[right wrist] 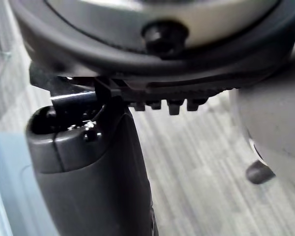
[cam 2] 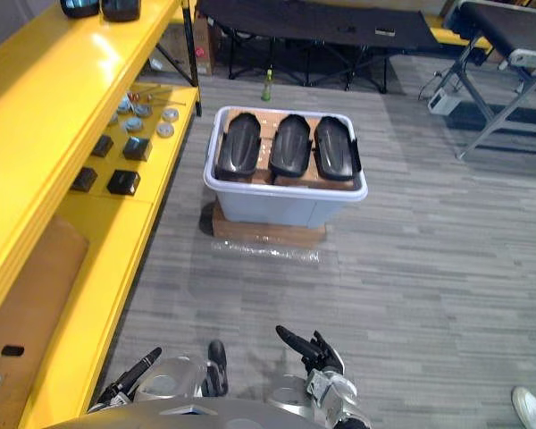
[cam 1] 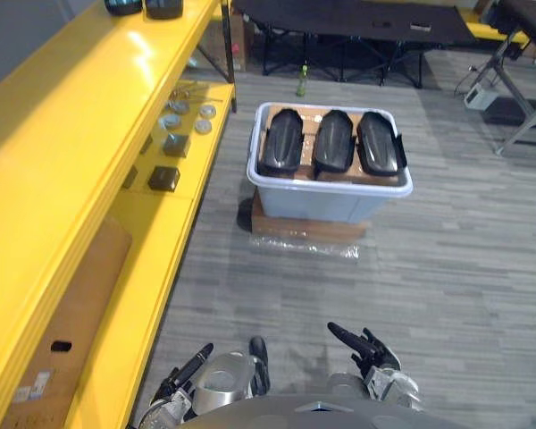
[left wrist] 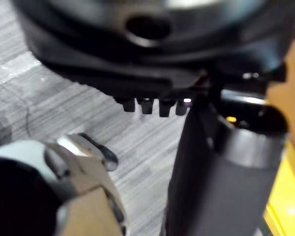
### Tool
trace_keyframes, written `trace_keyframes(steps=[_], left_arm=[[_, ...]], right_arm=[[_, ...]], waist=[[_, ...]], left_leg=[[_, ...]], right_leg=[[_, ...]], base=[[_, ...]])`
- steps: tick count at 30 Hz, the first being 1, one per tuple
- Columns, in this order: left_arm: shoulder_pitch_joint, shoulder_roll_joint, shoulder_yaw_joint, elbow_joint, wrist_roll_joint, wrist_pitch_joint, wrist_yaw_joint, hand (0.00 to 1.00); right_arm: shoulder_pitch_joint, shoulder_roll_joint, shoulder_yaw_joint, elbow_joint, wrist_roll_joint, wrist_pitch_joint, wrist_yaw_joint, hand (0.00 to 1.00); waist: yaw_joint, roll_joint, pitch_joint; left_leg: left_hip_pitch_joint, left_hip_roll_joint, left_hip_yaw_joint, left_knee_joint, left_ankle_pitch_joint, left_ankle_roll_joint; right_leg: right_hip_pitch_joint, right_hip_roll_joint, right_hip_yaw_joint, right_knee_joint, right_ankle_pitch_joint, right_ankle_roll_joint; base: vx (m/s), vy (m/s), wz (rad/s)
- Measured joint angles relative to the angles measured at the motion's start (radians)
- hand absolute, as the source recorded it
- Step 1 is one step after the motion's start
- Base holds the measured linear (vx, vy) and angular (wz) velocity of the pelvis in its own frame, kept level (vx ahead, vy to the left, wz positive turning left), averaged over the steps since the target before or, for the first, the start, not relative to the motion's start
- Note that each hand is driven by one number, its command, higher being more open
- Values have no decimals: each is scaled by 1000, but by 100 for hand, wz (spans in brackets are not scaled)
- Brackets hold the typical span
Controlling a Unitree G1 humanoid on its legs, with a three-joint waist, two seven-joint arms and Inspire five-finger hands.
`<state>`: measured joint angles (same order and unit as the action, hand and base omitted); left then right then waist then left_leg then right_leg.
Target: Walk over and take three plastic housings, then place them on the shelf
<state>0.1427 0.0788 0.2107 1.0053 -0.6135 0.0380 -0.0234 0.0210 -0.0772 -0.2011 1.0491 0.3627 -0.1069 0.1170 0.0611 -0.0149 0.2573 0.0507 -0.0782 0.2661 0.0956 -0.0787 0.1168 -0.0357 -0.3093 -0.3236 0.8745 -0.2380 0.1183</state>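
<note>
Three black plastic housings lie side by side, left [cam 1: 280,141], middle [cam 1: 333,141] and right [cam 1: 380,143], in a light grey bin [cam 1: 322,204]. The bin stands on a flat cardboard box [cam 1: 308,229] on the floor ahead of me. The long yellow shelf [cam 1: 71,134] runs along my left. My left hand [cam 1: 186,371] and right hand [cam 1: 364,347] hang low at the near edge of the eye views, fingers straight, holding nothing, well short of the bin.
The lower yellow shelf [cam 1: 165,241] carries small black blocks [cam 1: 163,179] and round metal parts [cam 1: 201,112]. A green bottle [cam 1: 301,80] and a black cot [cam 1: 357,18] stand behind the bin. A metal frame [cam 1: 518,80] is at the far right. A person's shoe [cam 2: 531,407] shows.
</note>
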Motion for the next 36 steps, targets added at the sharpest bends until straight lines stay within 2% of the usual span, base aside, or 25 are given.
trace_keyframes(steps=[1,2,3,4,6,8,10,11,12,13,15,17,18,21,22,23,24,25,26,27,28,30,32,35,36], left_arm=[[-8,1,-1,-5,0,0,0,100],[-31,-1,-5,-22,1,2,5,100],[-41,-2,-10,-29,1,2,5,100],[-65,-6,-20,-35,-1,1,4,100],[-99,-7,-33,-34,-5,2,1,100],[-99,-19,-23,-36,-8,0,-7,100],[-95,-20,-6,-41,-8,2,-15,100],[-73,-11,1,-67,-8,2,-17,100],[-65,-10,4,-72,-8,2,-19,100],[-58,-26,4,-67,-11,1,-17,100],[-57,-49,4,-33,-22,3,-2,100],[-59,-58,4,-21,-24,-15,-2,100],[-58,-60,3,-22,-23,-22,-3,100],[-59,-60,-6,-25,-20,-40,-11,100],[-61,-61,-8,-25,-21,-41,-16,100],[-63,-63,-8,-25,-21,-41,-17,100],[-62,-68,-10,-30,-20,-40,-22,100],[-54,-71,-12,-37,-7,-39,-34,100],[-49,-70,-12,-36,-1,-37,-45,100],[-45,-69,-12,-32,0,-32,-49,100],[-45,-56,-3,-33,1,-31,-51,100],[-67,-31,3,-34,1,-23,-53,100],[-94,-21,3,-33,1,-8,-53,100],[-96,-22,1,-33,-5,-10,-52,100],[-98,-27,-11,-32,-16,-9,-46,100]], right_arm=[[-1,2,5,-6,1,-8,-5,100],[-5,5,10,-5,5,-17,-19,100],[-7,5,10,-5,6,-17,-21,100],[-8,6,10,-5,6,-19,-25,100],[-6,12,-4,-6,5,-36,-25,100],[12,26,-28,-24,3,-37,-25,100],[45,40,-42,-25,-1,-28,-19,100],[73,61,-47,-26,1,-20,-19,100],[76,66,-55,-26,2,-15,-19,100],[75,62,-67,-25,2,-8,-21,100],[78,39,-90,-22,2,-7,-23,100],[76,32,-125,0,4,0,-40,100],[76,29,-132,4,4,3,-41,100],[84,5,-133,20,1,13,-42,100],[83,-8,-133,35,-3,13,-48,100],[83,-9,-134,40,-1,14,-54,100],[81,-9,-134,47,0,13,-62,100],[79,-7,-133,47,1,12,-68,100],[79,-8,-132,43,-1,12,-77,100],[79,-6,-133,40,-1,12,-82,100],[83,9,-132,33,-7,10,-96,100],[99,34,-135,10,-43,-3,-106,100],[124,44,-133,4,-42,-14,-93,100],[149,45,-125,-5,-80,-23,-78,100],[147,38,-112,-7,-109,-29,-78,100]], waist=[[-9,-6,-3],[-10,-3,1],[-10,-2,2],[-9,4,4],[-13,19,13],[-12,20,11],[-10,-5,-3],[-9,-32,-20],[-9,-38,-25],[-7,-13,-35],[-13,36,-56],[-14,53,-61],[-15,55,-63],[-26,65,-61],[-40,77,-53],[-40,79,-52],[-36,78,-51],[-29,74,-50],[-26,78,-49],[-26,74,-47],[-25,45,-52],[-25,11,-43],[-26,-2,-36],[-29,-3,-36],[-39,6,-37]], left_leg=[[10,1,-5,-2,0,-1],[26,2,-19,1,-6,-11],[30,7,-24,3,-13,-22],[37,22,-38,10,-27,-37],[54,57,-75,46,-69,-67],[74,84,-112,114,-128,-91],[93,100,-148,169,-182,-131],[95,108,-178,214,-225,-164],[96,114,-187,232,-245,-176],[89,154,-194,266,-271,-204],[77,216,-192,276,-259,-228],[43,245,-192,350,-213,-243],[25,252,-193,392,-198,-243],[-99,300,-172,660,-85,-248],[-148,299,-163,753,-119,-240],[-158,285,-162,750,-141,-244],[-166,246,-164,707,-170,-254],[-148,188,-163,562,-185,-261],[-114,155,-149,353,-143,-248],[-98,158,-118,308,-136,-164],[-65,144,-110,235,-141,-159],[-65,126,-108,176,-133,-136],[-68,121,-107,176,-125,-123],[-40,109,-103,169,-123,-120],[-33,107,-105,156,-117,-110]], right_leg=[[-13,6,-23,-46,-15,-1],[-59,26,-35,-199,-24,-10],[-74,38,-31,-269,-22,-10],[-94,63,-22,-421,1,3],[-105,107,58,-617,108,-11],[-97,113,111,-636,180,-11],[-77,108,135,-591,229,-20],[-57,102,132,-570,284,-18],[-49,103,120,-565,240,-18],[-28,134,96,-564,176,-30],[-27,190,69,-577,152,-64],[-5,222,67,-606,139,-87],[9,230,67,-621,138,-93],[79,256,62,-694,132,-113],[123,264,63,-720,125,-123],[134,264,69,-725,125,-124],[143,261,85,-736,125,-123],[140,258,112,-745,126,-119],[138,270,149,-749,126,-114],[137,277,167,-752,126,-111],[123,273,192,-761,131,-103],[94,264,198,-760,139,-92],[90,258,192,-756,141,-87],[111,241,182,-744,135,-67],[93,231,165,-697,126,-53]], base=[[381,34,36],[317,-2,30],[393,-34,30],[317,-56,30],[280,-77,44],[378,-250,62],[409,-367,79],[307,-338,65],[438,-516,50],[343,-406,8],[278,-342,2],[202,-283,-8],[209,-298,-12],[169,-204,3],[138,-108,6],[147,-84,-14],[66,-8,-55],[81,53,-94],[43,57,-96],[133,80,-88],[120,39,-56],[151,44,-27],[162,52,1],[133,63,2],[83,67,12]])
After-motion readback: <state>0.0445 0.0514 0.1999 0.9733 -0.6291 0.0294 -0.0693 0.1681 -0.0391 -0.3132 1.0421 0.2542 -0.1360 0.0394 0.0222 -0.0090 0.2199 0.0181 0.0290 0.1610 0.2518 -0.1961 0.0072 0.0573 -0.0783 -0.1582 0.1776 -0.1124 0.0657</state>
